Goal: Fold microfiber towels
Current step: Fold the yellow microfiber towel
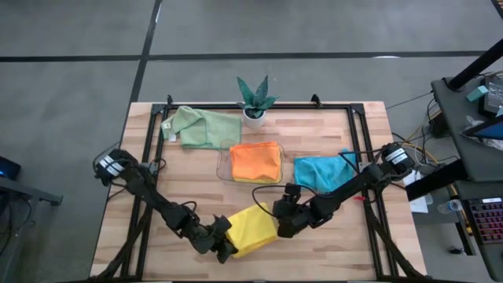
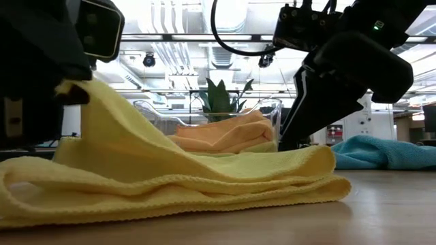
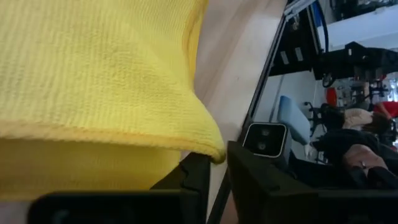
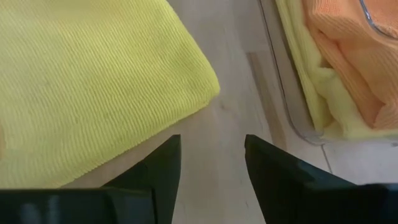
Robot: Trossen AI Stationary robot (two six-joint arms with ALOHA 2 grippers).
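Note:
A yellow towel [image 1: 253,228] lies folded near the table's front edge, between my two grippers. My left gripper [image 1: 224,242] is at the towel's left side, shut on a raised part of it [image 2: 82,95]. My right gripper [image 4: 211,146] stands open over bare wood just off the towel's far right corner [image 4: 202,84] and touches nothing. An orange towel [image 1: 255,161] lies on another yellow towel [image 4: 311,81] in a clear tray [image 1: 223,167]. A teal-blue towel [image 1: 322,171] and a pale green towel [image 1: 200,127] lie flat on the table. My left gripper pinches the yellow towel by a hemmed edge at a corner [image 3: 214,149] between its two fingers. It comes from the table's left, slanting down. The held upper layer rises from the pile to the fingers [image 2: 71,92]. The lower folds [image 2: 204,190] rest on the table.
A small potted plant [image 1: 255,98] stands at the far edge, behind the tray. Black frame rails [image 1: 149,157] run along the table's left, right and far sides. Bare wood shows at the near right [image 1: 338,244] and near left [image 1: 134,244].

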